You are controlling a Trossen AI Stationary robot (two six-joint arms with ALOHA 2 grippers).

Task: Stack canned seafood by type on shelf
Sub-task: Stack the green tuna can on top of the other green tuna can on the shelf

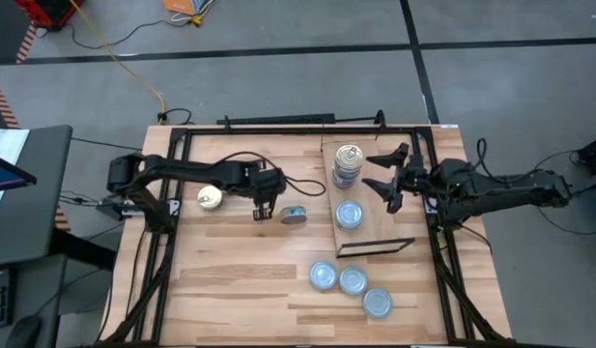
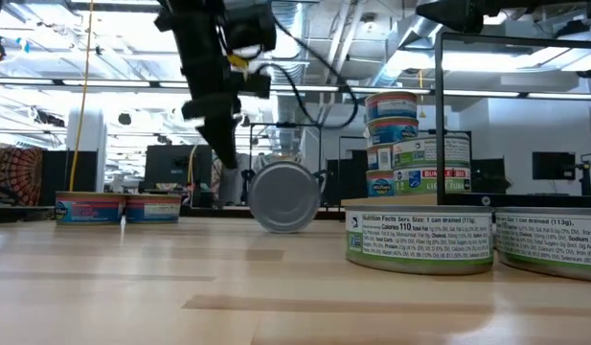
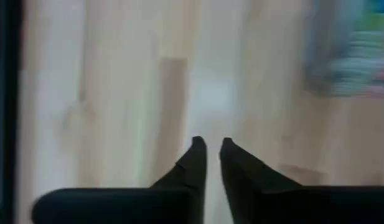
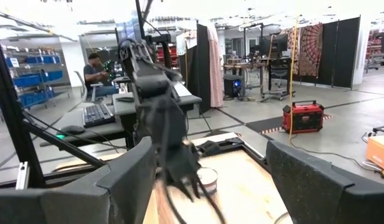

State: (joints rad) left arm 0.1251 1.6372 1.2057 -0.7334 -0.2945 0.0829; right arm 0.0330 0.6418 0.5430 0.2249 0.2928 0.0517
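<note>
Two dark arms we see over the butcher-block table [image 1: 230,290]. On the pale flat shelf [image 1: 375,227], round tins stack [image 1: 347,166]. Our left gripper [image 1: 264,213], fingers nearly closed and empty, hangs beside a tipped tin [image 1: 294,215]; our right gripper [image 1: 386,180] gapes wide.

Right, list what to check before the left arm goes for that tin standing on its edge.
1. Left end effector empty: ok, its fingers are together with nothing between them.
2. Fingers open for a grasp: not ok, they are shut.
3. Tin lying flat: not ok, it stands on its rim on the table, just beside the left end effector, and may roll.
4. Stack on the shelf upright: ok.
5. Way to the stack free: probably not ok, the right end effector hangs open right beside it.
</note>
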